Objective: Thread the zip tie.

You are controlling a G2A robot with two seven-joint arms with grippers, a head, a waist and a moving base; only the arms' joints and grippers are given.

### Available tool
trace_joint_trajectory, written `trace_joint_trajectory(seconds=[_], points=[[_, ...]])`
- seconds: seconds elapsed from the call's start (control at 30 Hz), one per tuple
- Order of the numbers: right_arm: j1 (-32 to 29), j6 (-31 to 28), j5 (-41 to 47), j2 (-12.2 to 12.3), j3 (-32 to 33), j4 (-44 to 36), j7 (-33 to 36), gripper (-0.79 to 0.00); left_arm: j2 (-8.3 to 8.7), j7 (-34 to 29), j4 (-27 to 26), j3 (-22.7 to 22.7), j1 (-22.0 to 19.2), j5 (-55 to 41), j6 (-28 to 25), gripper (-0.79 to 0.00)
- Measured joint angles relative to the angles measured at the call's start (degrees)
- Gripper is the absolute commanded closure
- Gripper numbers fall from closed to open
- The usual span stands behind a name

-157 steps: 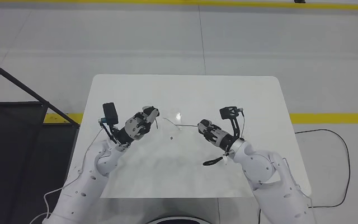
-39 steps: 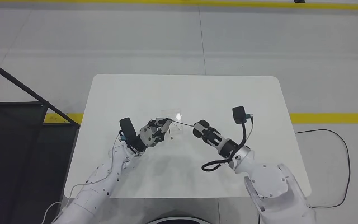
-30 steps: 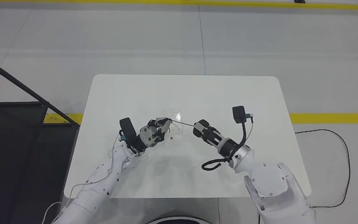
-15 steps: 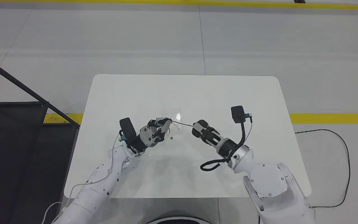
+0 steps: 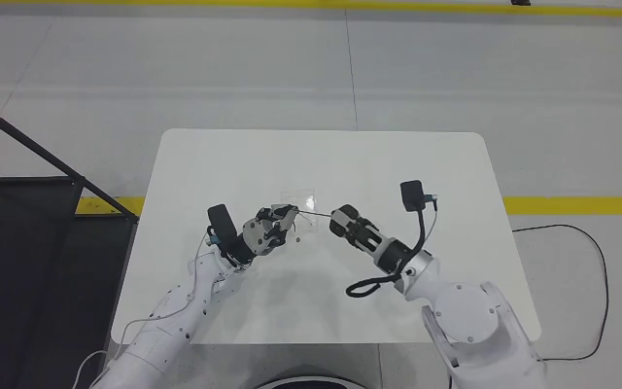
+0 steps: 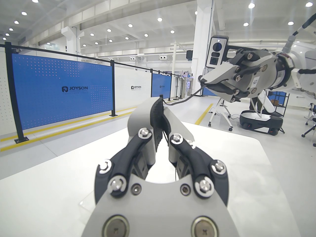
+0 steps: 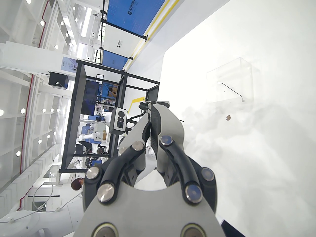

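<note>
The zip tie [image 6: 182, 99] is being held in the air above the middle of the table [image 5: 408, 165], strung as a thin dark strap between the two grippers. One end is being pinched between the closed, ribbed pads of the left gripper [image 6: 161, 104]. The other end is being clamped at the very tip of the right gripper [image 6: 203, 83], whose fingers are likewise being pressed together. The strap is probably being gripped at both ends like this so that tail and head are being controlled separately and can be lined up off the surface. The two grippers are being pointed at each other, near but apart, which suits feeding one end toward the other. Which end carries the locking head is not being shown clearly enough to tell, and no loop is being formed yet. On the white tabletop just beyond the grippers, a small clear box [image 7: 232, 75] is being left with a thin dark strand [image 7: 229, 88] lying in it, and a small brown scrap [image 7: 228, 117] is lying beside it. Around the table, a pale hall floor is being marked off by a yellow line [image 5: 564, 205] and fenced by blue panels [image 6: 61, 92].
</note>
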Motion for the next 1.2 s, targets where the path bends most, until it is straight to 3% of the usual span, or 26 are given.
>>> trace_joint_trajectory(seconds=[1.2], points=[[-1.3,0.9,-1.0,0.2,1.1,0.6,1.2,0.0,0.0,0.0,0.0,0.0,0.0,0.0,0.0,0.0]])
